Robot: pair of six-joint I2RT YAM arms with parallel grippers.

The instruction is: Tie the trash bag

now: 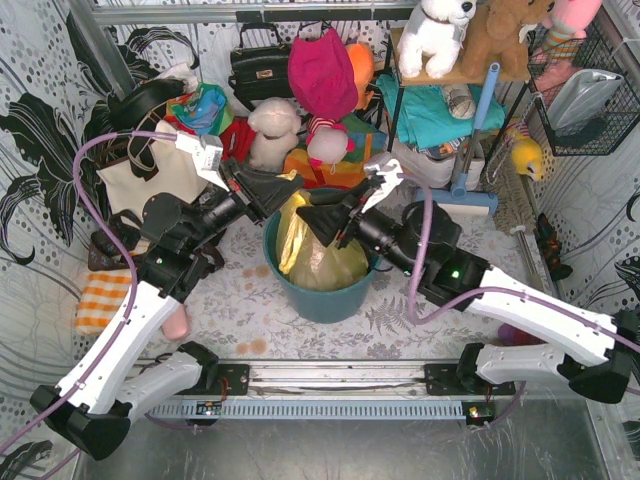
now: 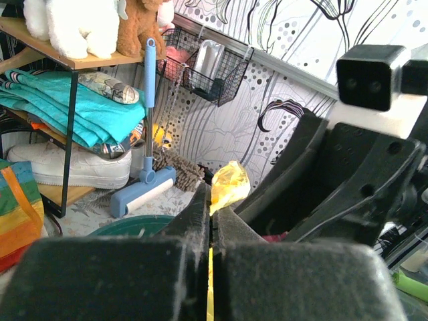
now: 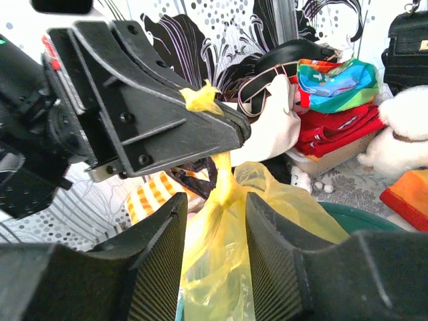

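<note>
The trash bag (image 1: pixel 312 255), thin yellow plastic, sits in the round teal bin (image 1: pixel 330 300) at the table's middle. Its top is gathered into a twisted neck (image 3: pixel 224 190) rising above the bin. My left gripper (image 1: pixel 290 190) is shut on the end of that neck. In the left wrist view a yellow tuft (image 2: pixel 229 186) pokes out past the left gripper (image 2: pixel 214 204). My right gripper (image 1: pixel 308 217) faces it from the right. In the right wrist view the right gripper (image 3: pixel 215 200) stands open with the twisted neck between its fingers, neither pad clearly touching it.
Plush toys (image 1: pixel 272 132), handbags (image 1: pixel 258 68) and a pink cloth (image 1: pixel 322 70) crowd the back. A shelf with teal fabric (image 1: pixel 430 110) and a blue-handled roller (image 1: pixel 470 150) stand back right. A wire basket (image 1: pixel 585 95) hangs on the right wall. An orange-striped cloth (image 1: pixel 100 300) lies left.
</note>
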